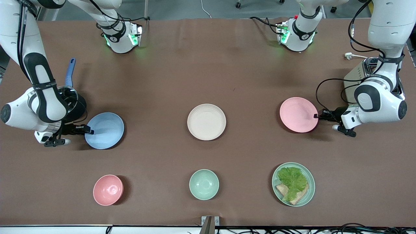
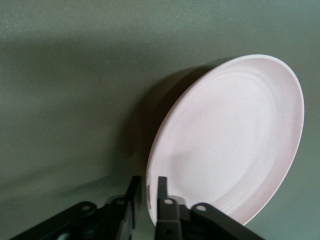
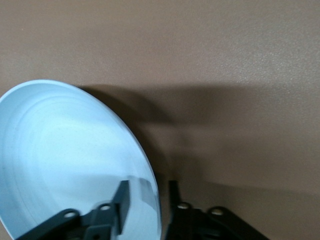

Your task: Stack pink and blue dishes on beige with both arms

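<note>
Plates lie flat on the surface [image 1: 208,65] at either end: the right claw [image 1: 88,131] is closing on the blue plate's [image 1: 104,130] rim, and the left claw [image 1: 317,116] is closing on the pink plate's [image 1: 299,114] rim. Both plates face up, like the beige plate [image 1: 206,122], which lies flat between them at mid-surface.

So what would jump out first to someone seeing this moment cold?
Both arms are about to grip a plate by its rim at once: the right pincer is closing on the blue plate at the right arm's end of the table, the left pincer on the pink plate at the left arm's end. Both plates look flat on the table. The beige plate lies bare between them.
</note>
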`<state>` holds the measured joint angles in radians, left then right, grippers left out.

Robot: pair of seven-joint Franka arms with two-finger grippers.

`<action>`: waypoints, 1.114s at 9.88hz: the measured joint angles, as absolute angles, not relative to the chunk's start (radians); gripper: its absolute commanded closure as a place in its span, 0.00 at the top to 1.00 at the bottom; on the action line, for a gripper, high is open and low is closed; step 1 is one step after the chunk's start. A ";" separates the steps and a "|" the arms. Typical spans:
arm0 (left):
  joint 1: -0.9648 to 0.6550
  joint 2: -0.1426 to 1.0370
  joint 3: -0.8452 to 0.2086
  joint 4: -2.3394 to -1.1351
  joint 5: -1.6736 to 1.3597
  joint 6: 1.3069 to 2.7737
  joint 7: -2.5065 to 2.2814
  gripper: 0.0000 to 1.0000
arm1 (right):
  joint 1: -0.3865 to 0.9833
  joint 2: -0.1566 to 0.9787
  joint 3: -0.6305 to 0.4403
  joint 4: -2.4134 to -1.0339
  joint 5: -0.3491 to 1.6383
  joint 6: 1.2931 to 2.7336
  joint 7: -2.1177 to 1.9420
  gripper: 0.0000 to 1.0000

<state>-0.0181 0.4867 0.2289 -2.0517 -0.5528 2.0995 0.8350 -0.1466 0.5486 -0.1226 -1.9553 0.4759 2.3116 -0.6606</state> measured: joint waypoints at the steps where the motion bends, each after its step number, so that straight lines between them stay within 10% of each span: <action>1: -0.018 0.487 0.229 -2.048 -0.553 2.101 0.835 0.01 | -0.147 0.549 -0.123 -1.953 0.478 2.313 -0.661 0.01; 6: -0.021 0.351 0.126 -2.008 -0.561 2.079 0.679 0.00 | -0.131 0.533 -0.209 -1.702 0.434 1.948 -0.573 0.01; 11: -0.042 0.336 -0.333 -2.023 -0.451 2.273 0.020 0.00 | -0.049 0.479 -0.202 -1.524 0.369 1.764 -0.233 0.01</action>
<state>-0.0419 0.3358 -0.3326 -2.0232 -0.4505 2.2731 0.0203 -0.0495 0.4795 -0.2017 -1.5236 0.3692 1.7636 -0.2330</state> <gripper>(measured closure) 0.960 0.947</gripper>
